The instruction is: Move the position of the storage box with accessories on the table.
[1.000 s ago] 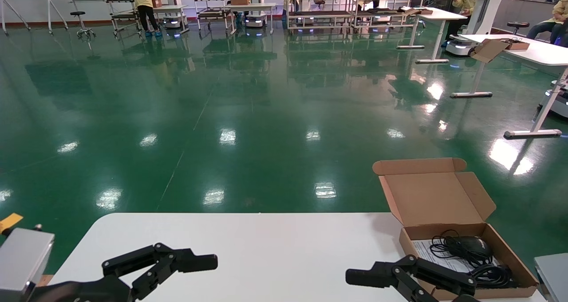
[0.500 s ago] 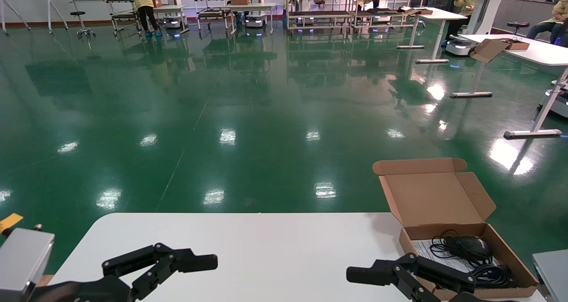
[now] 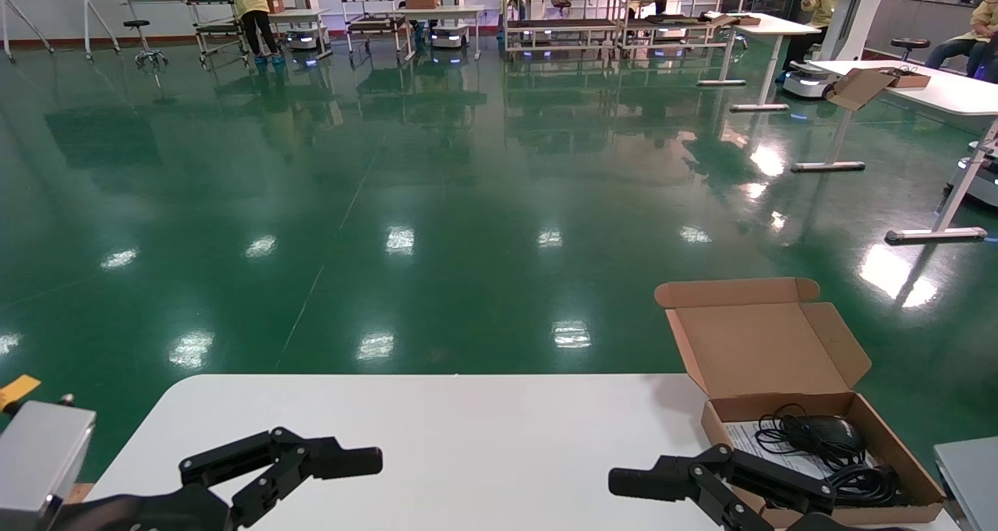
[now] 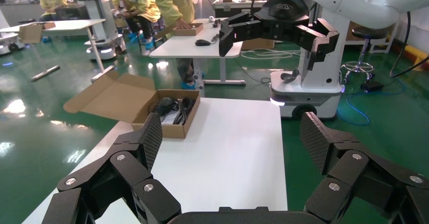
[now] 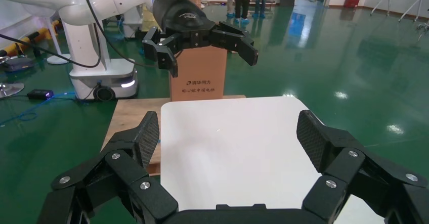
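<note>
Glossy green floor stretches beyond the white table (image 3: pixel 468 422), where the open storage box (image 3: pixel 819 437) sits at the right far corner holding a black mouse (image 3: pixel 834 432), cables (image 3: pixel 861 480) and leaflet (image 3: pixel 752 441). Left gripper (image 3: pixel 312 469) hovers high at the near left and right gripper (image 3: pixel 663 484) just beside the box, both with fingers spread wide apart and holding nothing.

At lower right, the storage box (image 3: pixel 780 352) is matt brown corrugated cardboard; the desk (image 3: pixel 468 422) looks smooth white; the floor (image 3: pixel 390 164) is glossy green.
</note>
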Robot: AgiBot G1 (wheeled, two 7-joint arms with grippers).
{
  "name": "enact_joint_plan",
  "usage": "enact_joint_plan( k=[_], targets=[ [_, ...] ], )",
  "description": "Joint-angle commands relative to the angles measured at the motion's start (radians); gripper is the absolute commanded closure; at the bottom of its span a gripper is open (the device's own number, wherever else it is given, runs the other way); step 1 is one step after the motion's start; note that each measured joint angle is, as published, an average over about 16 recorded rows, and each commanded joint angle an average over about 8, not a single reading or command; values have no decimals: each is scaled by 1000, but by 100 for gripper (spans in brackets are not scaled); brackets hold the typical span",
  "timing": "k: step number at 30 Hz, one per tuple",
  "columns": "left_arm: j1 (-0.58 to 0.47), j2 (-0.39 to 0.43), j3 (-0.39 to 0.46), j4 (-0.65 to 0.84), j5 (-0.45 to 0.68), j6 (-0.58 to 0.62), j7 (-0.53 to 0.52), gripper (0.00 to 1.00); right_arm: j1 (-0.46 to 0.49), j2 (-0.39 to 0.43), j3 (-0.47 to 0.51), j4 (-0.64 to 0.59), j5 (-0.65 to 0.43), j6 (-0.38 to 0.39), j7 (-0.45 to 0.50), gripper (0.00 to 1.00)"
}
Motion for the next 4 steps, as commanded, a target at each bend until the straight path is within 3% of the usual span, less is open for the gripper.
enact_joint_plan(
  k=[1,4],
  targets=[
    [0,0,0,0,0,0,0,0,0,0,0,0,0,0,0,0],
    [0,0,0,0,0,0,0,0,0,0,0,0,0,0,0,0]
  ],
)
